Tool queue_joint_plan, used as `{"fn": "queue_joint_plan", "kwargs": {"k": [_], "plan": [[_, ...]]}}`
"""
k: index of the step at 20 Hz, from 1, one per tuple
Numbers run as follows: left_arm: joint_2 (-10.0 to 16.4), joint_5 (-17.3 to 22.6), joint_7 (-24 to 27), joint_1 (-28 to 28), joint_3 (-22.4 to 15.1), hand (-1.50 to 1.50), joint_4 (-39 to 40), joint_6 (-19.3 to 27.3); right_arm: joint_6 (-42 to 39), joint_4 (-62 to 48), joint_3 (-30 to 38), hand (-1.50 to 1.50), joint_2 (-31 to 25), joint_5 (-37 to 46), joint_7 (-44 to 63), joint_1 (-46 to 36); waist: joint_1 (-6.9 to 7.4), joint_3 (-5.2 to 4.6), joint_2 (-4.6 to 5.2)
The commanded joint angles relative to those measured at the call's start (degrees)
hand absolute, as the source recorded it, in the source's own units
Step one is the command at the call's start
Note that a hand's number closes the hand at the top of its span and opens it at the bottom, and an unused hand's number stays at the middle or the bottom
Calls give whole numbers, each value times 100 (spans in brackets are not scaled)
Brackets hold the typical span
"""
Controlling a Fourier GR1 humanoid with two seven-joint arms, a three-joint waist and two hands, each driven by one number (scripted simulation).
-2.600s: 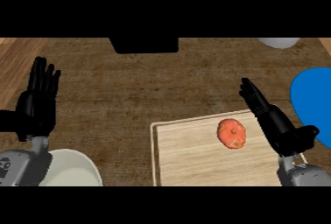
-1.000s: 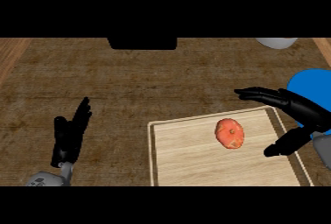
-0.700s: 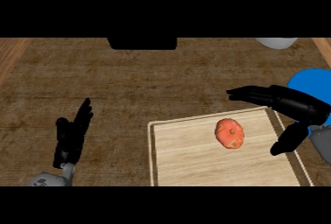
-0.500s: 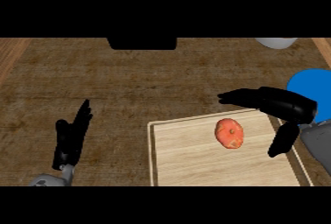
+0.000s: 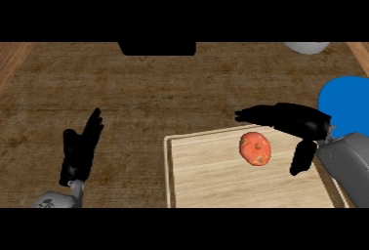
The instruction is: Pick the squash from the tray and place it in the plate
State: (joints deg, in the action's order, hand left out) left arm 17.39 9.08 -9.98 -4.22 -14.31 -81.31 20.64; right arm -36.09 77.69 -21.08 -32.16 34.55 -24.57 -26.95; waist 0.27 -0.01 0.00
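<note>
An orange-red squash (image 5: 254,148) lies on the pale wooden tray (image 5: 216,180) at the lower right. My right hand (image 5: 299,123) hovers just right of and above the squash, open, its fingers reaching left past the squash's top and its thumb hanging down on the squash's right side; it does not hold the squash. A blue plate (image 5: 346,103) shows at the right edge, partly hidden by my right forearm. At the lower left my left hand (image 5: 79,149) rests open with straight fingers pointing up.
A black box (image 5: 157,48) stands at the counter's far edge in the middle. A pale bowl (image 5: 306,47) sits at the far right corner. The brown counter (image 5: 144,97) stretches between the tray and the far edge.
My right hand has swung left, from the tray's right edge toward the squash, fingers now over its top. My left hand dropped lower. The squash has not moved.
</note>
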Motion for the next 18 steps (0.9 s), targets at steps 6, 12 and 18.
{"fn": "queue_joint_plan", "kwargs": {"k": [6, 12, 18], "plan": [[-156, -393, -304, 204, 186, 0, -483, -138, -109, -566, 176, -150, 332, 694, -489, -124, 18, 2, 1], [-218, -392, -313, 225, 410, 0, -361, -454, -111, -739, 162, -150, 658, 939, -445, -100, 17, 2, 3], [-355, -618, -586, 308, 451, 0, -634, -489, -246, -617, 242, -150, 675, 1195, -468, -59, 6, 2, -3]]}}
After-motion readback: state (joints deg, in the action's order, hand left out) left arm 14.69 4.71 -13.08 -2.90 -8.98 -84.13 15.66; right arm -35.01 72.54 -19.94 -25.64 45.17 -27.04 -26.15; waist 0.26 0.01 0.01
